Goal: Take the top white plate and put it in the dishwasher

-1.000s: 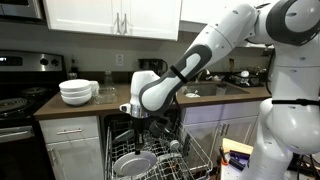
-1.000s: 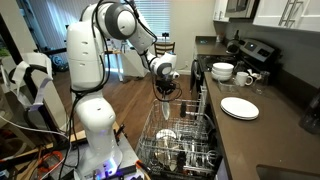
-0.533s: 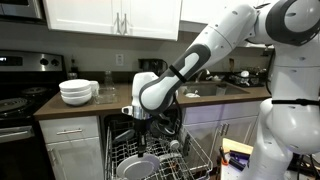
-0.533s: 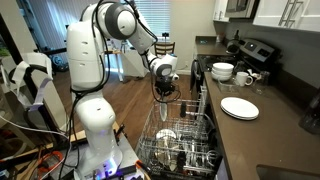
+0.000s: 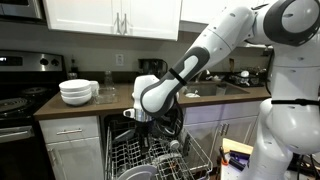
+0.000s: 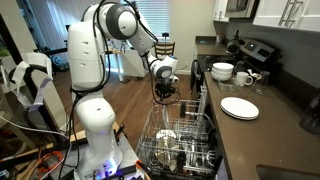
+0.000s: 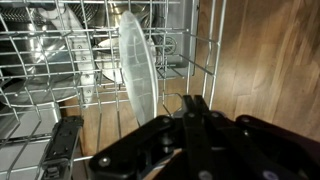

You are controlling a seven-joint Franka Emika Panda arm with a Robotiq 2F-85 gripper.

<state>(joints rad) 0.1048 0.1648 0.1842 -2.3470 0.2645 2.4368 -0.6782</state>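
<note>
The white plate [image 7: 137,68] stands on edge between the wires of the dishwasher's rack [image 7: 40,62], just ahead of my gripper [image 7: 193,100]. The gripper is shut, with its fingers pressed together and nothing between them. In both exterior views the gripper [image 5: 140,118] [image 6: 165,92] hangs above the pulled-out rack [image 5: 192,152] [image 6: 188,140] of the open dishwasher. The plate [image 5: 134,173] shows as a pale oval low in the rack, clear of the fingers.
Another white plate [image 6: 239,107] lies on the brown counter [image 6: 262,140]. Stacked white bowls [image 5: 77,92] [image 6: 222,71] sit near the stove [image 5: 15,100]. More dishes [image 7: 45,50] stand in the rack. The robot's white base [image 6: 95,120] stands beside the dishwasher.
The white plate has sunk lower into the rack in the exterior view. The gripper stays shut and has hardly moved.
</note>
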